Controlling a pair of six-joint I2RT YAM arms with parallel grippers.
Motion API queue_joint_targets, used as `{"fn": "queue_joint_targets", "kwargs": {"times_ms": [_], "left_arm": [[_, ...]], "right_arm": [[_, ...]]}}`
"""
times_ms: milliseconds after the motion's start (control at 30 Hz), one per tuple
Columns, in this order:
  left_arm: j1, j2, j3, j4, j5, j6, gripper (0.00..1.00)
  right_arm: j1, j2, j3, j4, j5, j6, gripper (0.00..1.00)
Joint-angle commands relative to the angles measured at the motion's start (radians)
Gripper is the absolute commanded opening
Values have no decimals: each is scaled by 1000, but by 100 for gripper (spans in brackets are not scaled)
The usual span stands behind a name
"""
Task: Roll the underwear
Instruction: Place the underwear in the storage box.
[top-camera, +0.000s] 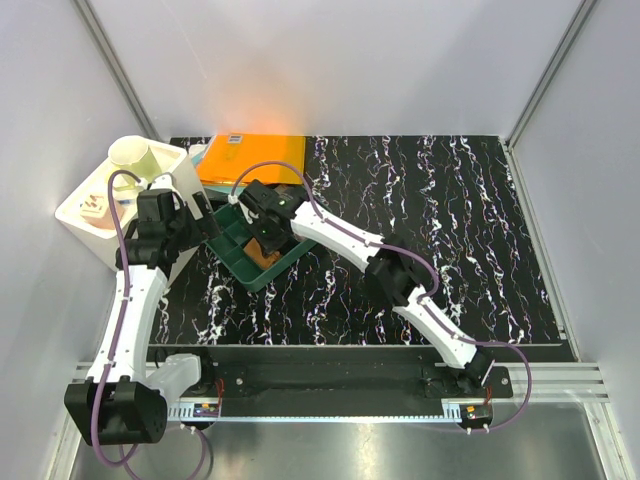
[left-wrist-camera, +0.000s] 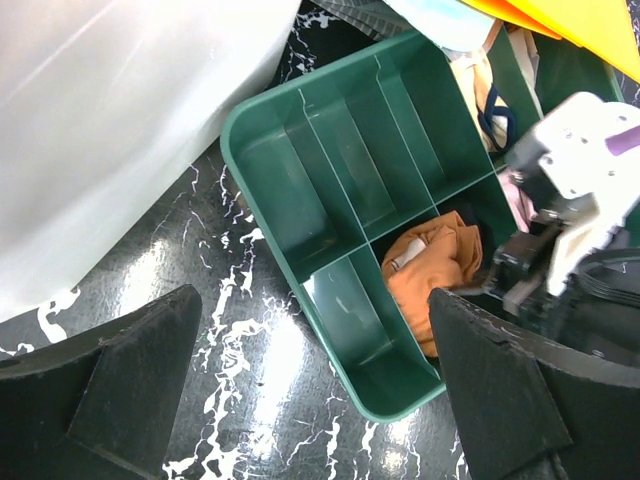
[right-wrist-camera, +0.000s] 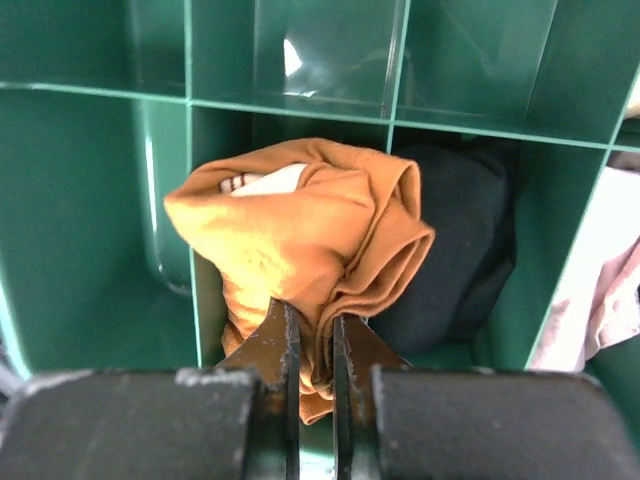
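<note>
Pinching a low fold of the brown underwear (right-wrist-camera: 300, 230) between the nearly closed fingers of the right gripper (right-wrist-camera: 312, 328), thin cloth sandwiched in the narrow gap. Bundled loosely rather than wound tight, with a pale strip (likely the waistband) peeking out at the top left of the wad. Sitting in one compartment of the green divided tray (right-wrist-camera: 90, 200), pressed up against the black underwear (right-wrist-camera: 460, 240); same cell or the neighbouring one, hard to tell, no divider visible between them. Further out, pink cloth (right-wrist-camera: 610, 300) in a compartment past the divider on the right. Over by the tray's left corner, left gripper (left-wrist-camera: 315, 330) spread wide, holding nothing, hovering above bare cells. Judging by the lie of things: stowing stage, brown piece being seated in its compartment, rolling apparently done though slack. Could equally be a lift-out for a re-roll; not decidable from here. Next, probably: release only once the bundle rests on the tray floor, then rise straight up, so as not to drag the pinched fold along and undo the roll.
</note>
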Motion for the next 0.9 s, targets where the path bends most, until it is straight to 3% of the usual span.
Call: {"fn": "queue_joint_targets", "kwargs": {"times_ms": [0, 533, 667, 700, 867], "left_arm": [[4, -25, -5, 48, 40, 9, 99], [4, -40, -17, 56, 58, 9, 99], [4, -42, -19, 56, 65, 9, 99], [4, -42, -19, 56, 66, 9, 99], [5, -43, -19, 57, 69, 8, 99]], "right_arm": [[15, 77, 12, -28, 83, 21, 0], [15, 149, -23, -20, 78, 51, 3], [15, 136, -22, -20, 72, 73, 21], [15, 131, -20, -19, 75, 75, 32], [16, 70, -17, -19, 95, 78, 51]]}}
